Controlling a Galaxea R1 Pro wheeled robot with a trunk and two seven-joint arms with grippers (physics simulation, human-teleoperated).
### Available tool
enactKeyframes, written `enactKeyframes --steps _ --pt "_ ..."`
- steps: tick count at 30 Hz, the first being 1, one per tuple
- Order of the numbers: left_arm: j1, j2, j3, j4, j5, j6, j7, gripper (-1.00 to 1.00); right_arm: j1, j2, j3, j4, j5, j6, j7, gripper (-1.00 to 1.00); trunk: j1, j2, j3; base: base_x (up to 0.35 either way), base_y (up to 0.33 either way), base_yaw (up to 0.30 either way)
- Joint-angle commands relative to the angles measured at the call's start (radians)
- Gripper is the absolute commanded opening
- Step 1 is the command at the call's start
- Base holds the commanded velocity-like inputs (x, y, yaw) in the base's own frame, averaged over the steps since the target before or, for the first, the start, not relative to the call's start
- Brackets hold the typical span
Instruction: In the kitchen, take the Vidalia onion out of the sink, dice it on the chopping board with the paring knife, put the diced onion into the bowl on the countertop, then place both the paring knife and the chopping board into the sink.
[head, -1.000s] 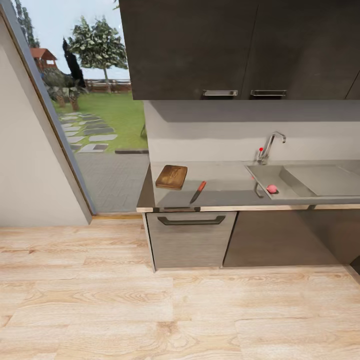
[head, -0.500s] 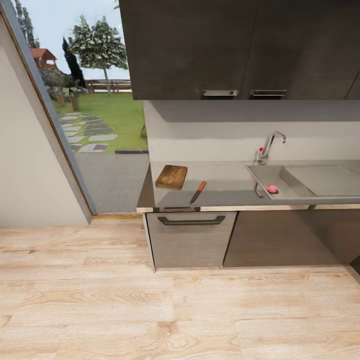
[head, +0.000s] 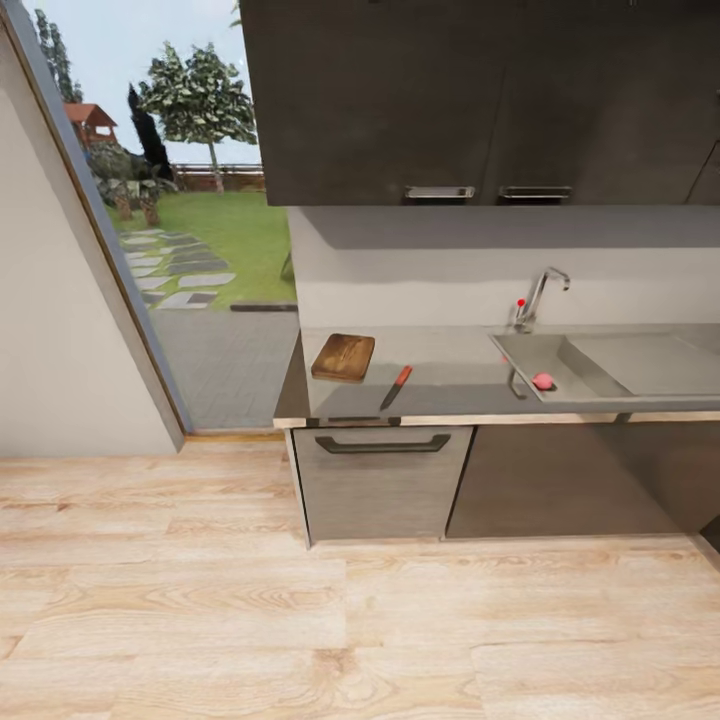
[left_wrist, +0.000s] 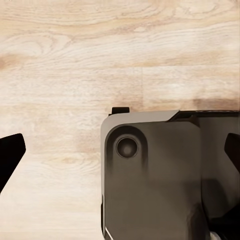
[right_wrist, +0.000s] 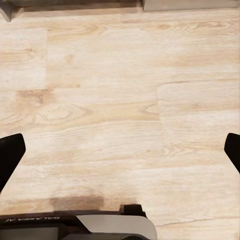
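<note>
Onion (head: 543, 380): sits in the sink (head: 600, 362) basin, near its front corner, below the tap (head: 537, 293). Not yet removed, so task judged to be at its start, with approach to the counter (head: 450, 365) the step in hand.

Board (head: 343, 355): flat on the counter toward the window end, well apart from the sink. Probably placed there to give a clear cutting area away from the basin.

Knife (head: 396, 384): flat on the counter just beside the board, not touching it; orange-red handle toward the wall, blade toward the front edge. Handle orientation suggests a reach over the blade, or a grasp from the side (right arm likely better suited).

Bowl: none found on the visible stretch of counter.

Left gripper (left_wrist: 120, 155): aimed down at the wood floor (head: 350, 620), fingertips spread wide at opposite edges of the wrist view, nothing between them. Part of the robot's own grey body lies beneath it.

Right gripper (right_wrist: 120, 152): likewise aimed at the floor, fingers spread wide, nothing held. Both arms apparently hung low for travel, clear of the lower cabinets (head: 380, 480).

Next move, as a judgement: closing on the sink end first, since the onion lies farthest from the board.
</note>
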Motion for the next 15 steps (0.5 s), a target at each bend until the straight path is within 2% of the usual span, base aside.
enactKeyframes --steps 1,15 --pt "0.000 0.000 0.001 -0.001 0.000 -0.001 0.000 1.00 0.000 0.000 0.001 0.000 0.000 -0.003 -0.004 1.00 0.001 -0.002 0.000 0.000 0.000 0.000" --pt "0.000 0.000 0.001 -0.001 0.000 -0.001 0.000 1.00 0.000 0.001 0.001 0.000 0.000 -0.005 -0.004 1.00 0.001 -0.002 0.022 0.000 0.000 0.000"
